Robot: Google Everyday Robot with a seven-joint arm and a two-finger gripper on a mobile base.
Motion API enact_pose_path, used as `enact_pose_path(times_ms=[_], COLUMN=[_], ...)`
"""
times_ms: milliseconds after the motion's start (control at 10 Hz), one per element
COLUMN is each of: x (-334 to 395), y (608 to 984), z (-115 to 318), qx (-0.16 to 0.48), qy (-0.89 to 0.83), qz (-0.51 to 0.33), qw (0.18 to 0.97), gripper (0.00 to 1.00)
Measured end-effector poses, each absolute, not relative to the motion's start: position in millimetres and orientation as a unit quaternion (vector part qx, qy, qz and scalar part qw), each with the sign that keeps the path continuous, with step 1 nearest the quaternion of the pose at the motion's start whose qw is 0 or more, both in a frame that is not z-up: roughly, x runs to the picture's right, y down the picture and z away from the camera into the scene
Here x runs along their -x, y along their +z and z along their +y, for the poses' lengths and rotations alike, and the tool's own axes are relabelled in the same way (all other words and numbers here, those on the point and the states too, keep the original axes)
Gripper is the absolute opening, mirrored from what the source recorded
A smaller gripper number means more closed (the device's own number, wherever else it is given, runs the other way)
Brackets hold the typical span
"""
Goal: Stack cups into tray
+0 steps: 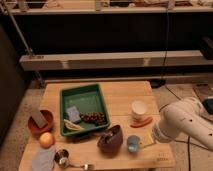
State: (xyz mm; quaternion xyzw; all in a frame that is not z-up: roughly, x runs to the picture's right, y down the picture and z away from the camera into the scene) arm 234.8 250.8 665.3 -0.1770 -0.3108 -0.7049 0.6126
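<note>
The dark green tray (64, 112) lies left of centre on the wooden table (125, 97), with grapes, a blue-grey packet and a pale yellow item inside. A light-blue cup (132, 144) stands upright near the front edge, right of the maroon bowl (111, 138). A shiny metal cup (61, 156) with a long handle sits at the front left. My gripper (145, 142) reaches in from the right on the white arm (182, 125), well above the table and right beside the light-blue cup, open with nothing held.
A cream cup (138, 110) and an orange carrot-like piece (141, 122) sit right of the tray. At the left are an orange-brown bowl (33, 128) holding a grey block, an orange fruit (46, 140) and a grey cloth (42, 159). Shelving and a rail run behind the table.
</note>
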Motion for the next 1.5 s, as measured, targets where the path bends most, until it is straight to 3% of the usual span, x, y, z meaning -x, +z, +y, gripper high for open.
enact_pose_path(times_ms=[1500], x=[-220], y=[736], z=[266], qx=[0.205], qy=[-0.703], qz=[-0.303], qw=[0.610], gripper=[0.80])
